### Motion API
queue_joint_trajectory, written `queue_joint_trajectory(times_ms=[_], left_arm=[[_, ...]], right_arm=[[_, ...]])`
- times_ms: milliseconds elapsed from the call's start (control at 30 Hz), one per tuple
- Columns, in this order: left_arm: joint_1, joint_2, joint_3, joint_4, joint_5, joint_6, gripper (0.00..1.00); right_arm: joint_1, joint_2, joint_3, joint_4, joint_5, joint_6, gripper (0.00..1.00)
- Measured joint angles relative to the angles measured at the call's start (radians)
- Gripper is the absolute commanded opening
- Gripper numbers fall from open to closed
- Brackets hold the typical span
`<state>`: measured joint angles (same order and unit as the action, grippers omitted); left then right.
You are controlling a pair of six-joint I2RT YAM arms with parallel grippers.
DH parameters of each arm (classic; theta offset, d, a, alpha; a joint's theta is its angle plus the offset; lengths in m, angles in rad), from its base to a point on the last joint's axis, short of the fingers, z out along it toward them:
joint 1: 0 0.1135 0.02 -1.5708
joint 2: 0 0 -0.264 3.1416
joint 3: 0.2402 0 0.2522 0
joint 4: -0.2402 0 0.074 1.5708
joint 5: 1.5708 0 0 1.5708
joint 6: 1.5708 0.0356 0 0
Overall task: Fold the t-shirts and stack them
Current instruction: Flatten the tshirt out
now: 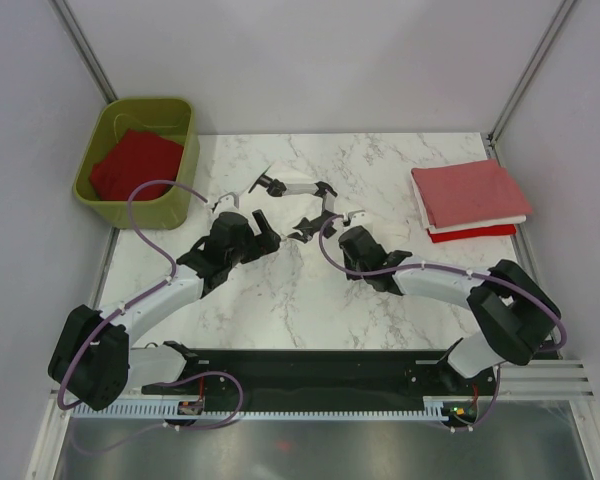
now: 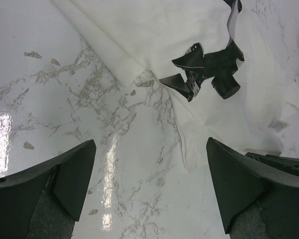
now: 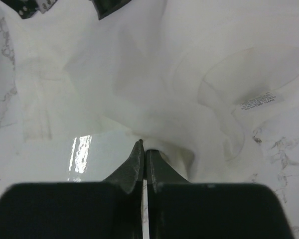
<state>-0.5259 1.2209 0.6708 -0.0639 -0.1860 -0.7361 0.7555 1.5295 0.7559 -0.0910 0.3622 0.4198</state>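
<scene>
A white t-shirt (image 1: 298,203) with a large black-and-grey print (image 2: 204,69) lies spread and rumpled on the marble table's middle. My right gripper (image 3: 143,144) is shut on a bunched fold of this white t-shirt (image 3: 154,84), near its collar label (image 3: 261,99). In the top view the right gripper (image 1: 328,228) sits at the shirt's near right side. My left gripper (image 2: 149,149) stands wide open over bare marble, nothing between its fingers (image 2: 77,174), just short of the shirt's edge (image 2: 189,149). From above, the left gripper (image 1: 270,240) is at the shirt's near left.
Folded t-shirts are stacked at the right: salmon pink (image 1: 470,190) on top, red (image 1: 475,234) at the bottom, white between. An olive-green tub (image 1: 130,212) at the back left holds a red t-shirt (image 1: 135,163). Frame posts rise at both back corners.
</scene>
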Motion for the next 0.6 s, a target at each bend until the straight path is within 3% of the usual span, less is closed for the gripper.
queue_joint_trajectory(times_ms=[267,600], left_arm=[[0.000,0.000,0.000,0.012,0.038,0.017,1.00],[0.000,0.002,0.000,0.091,0.129,0.061,1.00]], right_arm=[[0.000,-0.201,0.075,-0.097,-0.141,0.031,0.00],[0.000,-0.277,0.636,-0.343,-0.200,0.058,0.00]])
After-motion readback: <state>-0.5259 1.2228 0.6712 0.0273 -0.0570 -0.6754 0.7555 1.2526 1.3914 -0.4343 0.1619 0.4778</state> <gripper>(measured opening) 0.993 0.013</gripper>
